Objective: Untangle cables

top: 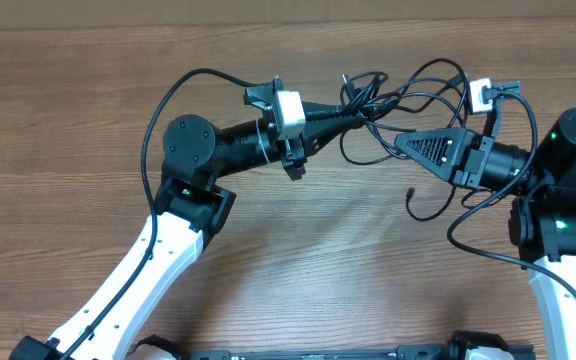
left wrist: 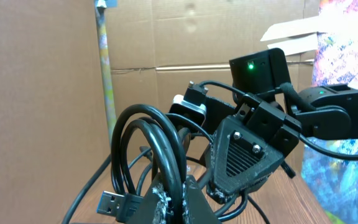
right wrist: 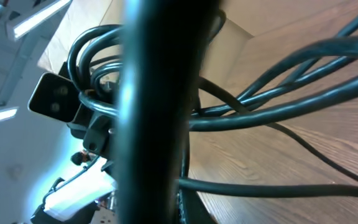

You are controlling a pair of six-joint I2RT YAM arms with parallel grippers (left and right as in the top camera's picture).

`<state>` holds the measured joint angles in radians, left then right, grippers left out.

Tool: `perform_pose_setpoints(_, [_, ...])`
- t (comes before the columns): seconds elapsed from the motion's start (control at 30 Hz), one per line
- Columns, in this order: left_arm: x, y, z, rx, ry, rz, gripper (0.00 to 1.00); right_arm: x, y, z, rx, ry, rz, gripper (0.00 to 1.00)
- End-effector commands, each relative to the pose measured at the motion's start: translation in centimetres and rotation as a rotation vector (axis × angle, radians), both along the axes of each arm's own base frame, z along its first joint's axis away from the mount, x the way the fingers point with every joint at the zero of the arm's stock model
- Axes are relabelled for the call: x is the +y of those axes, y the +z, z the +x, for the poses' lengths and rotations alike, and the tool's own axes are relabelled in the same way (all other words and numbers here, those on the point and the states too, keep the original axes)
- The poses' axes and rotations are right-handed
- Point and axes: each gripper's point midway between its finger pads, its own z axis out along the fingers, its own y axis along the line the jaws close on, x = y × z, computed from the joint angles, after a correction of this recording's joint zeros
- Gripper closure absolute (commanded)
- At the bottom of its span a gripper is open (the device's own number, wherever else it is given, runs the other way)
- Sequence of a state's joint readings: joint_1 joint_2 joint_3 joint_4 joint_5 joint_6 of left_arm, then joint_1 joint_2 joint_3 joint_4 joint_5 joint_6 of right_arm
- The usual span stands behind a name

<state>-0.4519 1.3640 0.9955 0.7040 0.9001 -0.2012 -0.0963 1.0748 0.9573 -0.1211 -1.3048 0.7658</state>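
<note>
The cables (top: 408, 98) are thin black cords tangled in loose loops between my two grippers at the back of the wooden table (top: 298, 260). My left gripper (top: 356, 114) points right and is shut on a bundle of loops (left wrist: 166, 143). The cord runs up between its fingers (left wrist: 174, 204), and a USB plug (left wrist: 114, 204) hangs just to their left. My right gripper (top: 398, 142) points left, facing the left one, and is shut on one cord. That cord fills the right wrist view as a blurred black band (right wrist: 160, 112) beside the gripper (right wrist: 178, 202). More strands (right wrist: 278, 106) trail off to the right.
A loose cord end (top: 411, 195) lies on the table in front of the right gripper. Thicker black arm wires (top: 168, 100) loop behind the left arm and beside the right arm (top: 468, 235). Cardboard sheets (left wrist: 55, 81) stand behind the table.
</note>
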Motion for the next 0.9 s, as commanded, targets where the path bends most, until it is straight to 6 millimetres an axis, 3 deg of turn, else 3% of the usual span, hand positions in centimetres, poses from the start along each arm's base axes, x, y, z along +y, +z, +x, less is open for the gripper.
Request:
perform_pose_setpoints(0.0, [0.5, 1.1, 0.4, -0.016, 0.028, -0.022, 0.96, 0.2, 0.6, -0.5, -0.024, 0.029, 0.0, 0.96])
perform_pose_setpoints(0.47, [4.1, 0.3, 4.7, 0.05, 0.201, -0.016, 0.96, 0.9, 1.1, -3.3, -0.031, 0.197, 0.03, 0.96])
perform_pose_setpoints(0.87, [6.0, 0.3, 6.1, 0.057, 0.26, -0.022, 0.96, 1.0, 1.3, -4.4, -0.031, 0.264, 0.042, 0.96])
